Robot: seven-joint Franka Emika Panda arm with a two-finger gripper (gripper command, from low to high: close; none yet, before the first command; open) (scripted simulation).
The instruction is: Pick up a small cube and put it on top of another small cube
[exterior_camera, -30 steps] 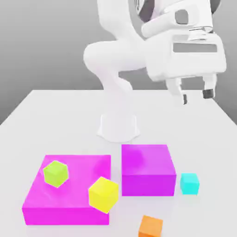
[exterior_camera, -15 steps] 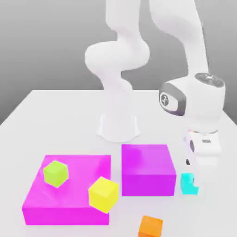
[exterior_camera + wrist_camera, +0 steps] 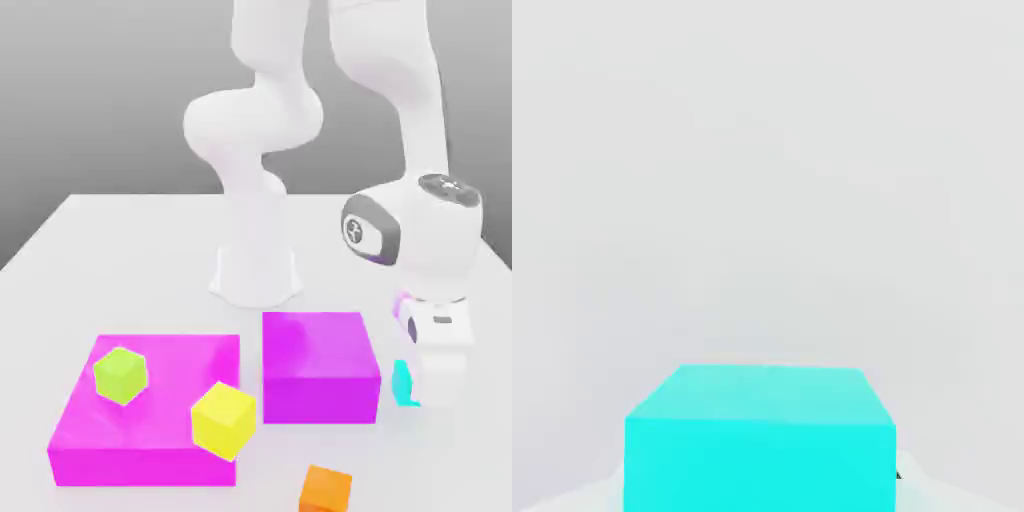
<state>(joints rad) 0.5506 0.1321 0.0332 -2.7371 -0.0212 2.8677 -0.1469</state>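
The Panda arm (image 3: 428, 90) reaches down at the exterior view's right, and its gripper (image 3: 418, 386) is pinching the cyan cube (image 3: 402, 383), with a finger on either side of it. In the exterior view the near finger covers much of that cube, which lies just beside the purple block (image 3: 318, 370), on the block's side toward the exterior view's right. Whether the cyan cube touches the white table (image 3: 350, 260) cannot be told. The hand view shows its top and one side face, square between the fingers.

At the exterior view's left is a wide, low magenta block (image 3: 150, 420). A lime-green cube (image 3: 121, 376) appears over its top, and a larger-looking yellow cube (image 3: 224, 421), turned on an edge, overlaps its front corner. An orange cube (image 3: 326, 490) is partly cut off by the exterior view's bottom edge. The cyan cube is not on top of another cube.
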